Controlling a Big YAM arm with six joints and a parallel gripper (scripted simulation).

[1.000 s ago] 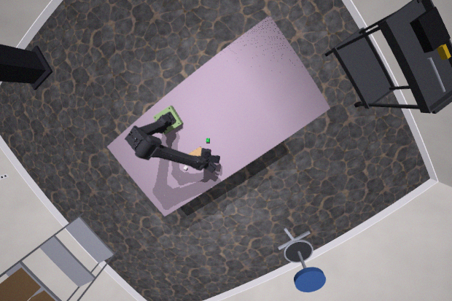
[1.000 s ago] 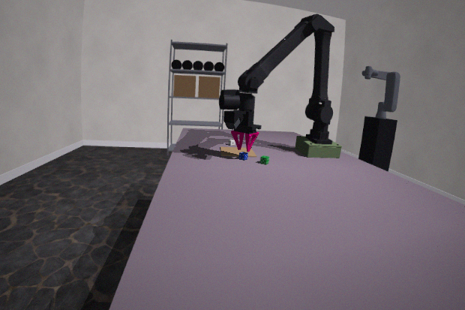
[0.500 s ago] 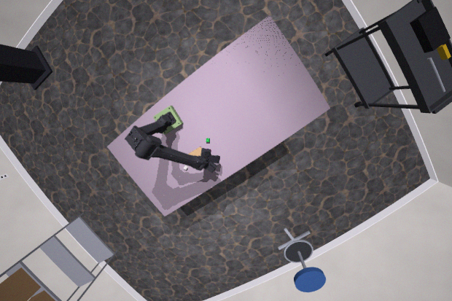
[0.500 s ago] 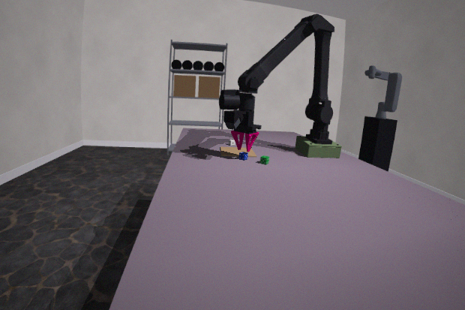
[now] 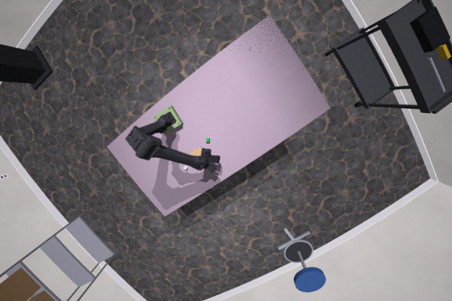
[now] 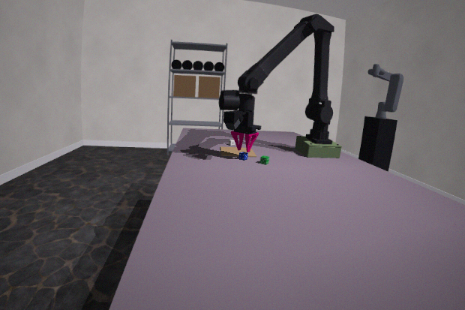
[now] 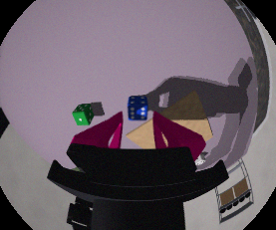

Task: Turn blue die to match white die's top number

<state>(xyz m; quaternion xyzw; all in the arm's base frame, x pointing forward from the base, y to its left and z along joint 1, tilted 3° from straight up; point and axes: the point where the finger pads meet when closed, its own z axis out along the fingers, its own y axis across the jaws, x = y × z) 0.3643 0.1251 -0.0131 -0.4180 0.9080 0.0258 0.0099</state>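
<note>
The blue die [image 6: 243, 155] lies at the near edge of the tan mat [image 6: 237, 151]; I cannot tell whether it rests fully on the mat. In the wrist view the blue die [image 7: 138, 107] sits just past the magenta fingertips, by a corner of the mat [image 7: 182, 115]. My gripper [image 6: 244, 147] hangs a little above the blue die, fingers partly open with nothing between them. The white die [image 6: 232, 142] lies beyond the mat, and also shows in the overhead view [image 5: 186, 167]. The arm hides the blue die in the overhead view.
A green die [image 6: 265, 160] lies on the table to the right of the blue die, apart from it, and also shows in the wrist view [image 7: 84, 115]. The arm's green base [image 6: 318, 147] stands at the back right. The table's left edge runs close to the mat.
</note>
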